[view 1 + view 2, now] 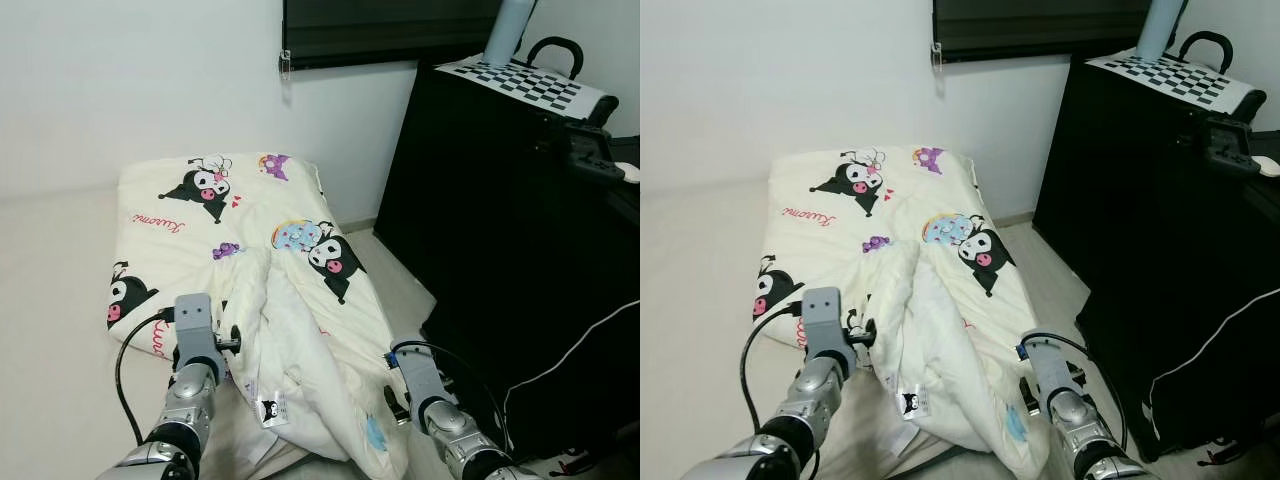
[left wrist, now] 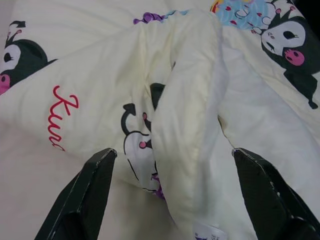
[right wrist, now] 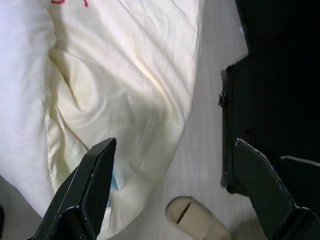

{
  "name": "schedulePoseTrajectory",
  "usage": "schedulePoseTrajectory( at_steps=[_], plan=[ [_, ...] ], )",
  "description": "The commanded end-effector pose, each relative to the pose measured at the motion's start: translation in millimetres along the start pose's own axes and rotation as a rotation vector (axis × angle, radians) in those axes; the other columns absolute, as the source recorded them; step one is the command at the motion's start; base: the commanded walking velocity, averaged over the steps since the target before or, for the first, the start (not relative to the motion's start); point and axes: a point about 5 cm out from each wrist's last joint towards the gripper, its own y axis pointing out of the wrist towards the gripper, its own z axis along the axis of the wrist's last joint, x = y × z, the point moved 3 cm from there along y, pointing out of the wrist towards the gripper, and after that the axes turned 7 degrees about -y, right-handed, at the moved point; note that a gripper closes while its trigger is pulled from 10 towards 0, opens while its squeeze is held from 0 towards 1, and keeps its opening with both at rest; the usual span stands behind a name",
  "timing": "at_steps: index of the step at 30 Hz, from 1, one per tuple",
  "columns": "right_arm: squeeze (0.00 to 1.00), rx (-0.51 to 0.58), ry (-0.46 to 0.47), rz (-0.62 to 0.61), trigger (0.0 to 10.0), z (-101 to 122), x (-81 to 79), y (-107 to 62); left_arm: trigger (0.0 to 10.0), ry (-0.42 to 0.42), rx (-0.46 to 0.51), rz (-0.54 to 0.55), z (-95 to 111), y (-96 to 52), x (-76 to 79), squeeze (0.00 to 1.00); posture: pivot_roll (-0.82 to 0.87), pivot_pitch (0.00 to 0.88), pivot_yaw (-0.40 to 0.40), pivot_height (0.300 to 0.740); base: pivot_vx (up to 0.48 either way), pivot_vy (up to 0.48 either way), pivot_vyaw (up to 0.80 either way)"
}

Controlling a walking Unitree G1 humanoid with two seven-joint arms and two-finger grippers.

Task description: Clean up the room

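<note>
Lying across the middle of the frame, a cream blanket (image 1: pixel 250 250) with cartoon prints covers a low bed (image 1: pixel 50 300) by the white wall (image 1: pixel 130 80), its near part bunched into a fold. A big black cabinet (image 1: pixel 500 250) fills the right side, with pale floor (image 1: pixel 400 290) between. Low in the frame, the left end effector (image 2: pixel 175 200) spreads wide around the fold, and the right end effector (image 3: pixel 172 200) hangs released over the blanket's edge and a slipper (image 3: pixel 197 220).

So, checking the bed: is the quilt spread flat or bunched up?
Bunched up. The quilt has a raised fold down its near half, white underside showing; only the far end lies flat.
</note>
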Motion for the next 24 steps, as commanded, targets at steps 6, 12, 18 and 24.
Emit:
schedulePoseTrajectory(
  at_steps=[6,12,18,24],
  plan=[
    [0.0,0.024,-0.085,0.009,10.0,9.5,-0.9,1.8,10.0,0.087,0.029,-0.072,4.8,1.1,30.2,0.0,-0.14,0.087,-0.022,0.72,0.0,0.0,0.0],
    [0.0,0.062,-0.113,0.024,10.0,20.8,-4.1,3.2,10.0,0.138,0.065,-0.092,15.0,3.9,40.6,0.0,-0.14,0.088,-0.019,0.695,0.0,0.0,0.0],
    [0.0,0.1,-0.124,0.06,10.0,30.6,-10.4,3.8,10.0,0.238,0.13,-0.137,27.6,5.1,56.5,0.0,-0.15,0.09,-0.019,0.67,0.0,0.0,0.0],
    [0.0,0.124,-0.158,0.084,10.0,36.7,-17.1,4.0,10.0,0.285,0.161,-0.161,33.9,5.1,70.3,0.0,-0.16,0.093,-0.021,0.645,0.0,0.0,0.0]
  ],
)
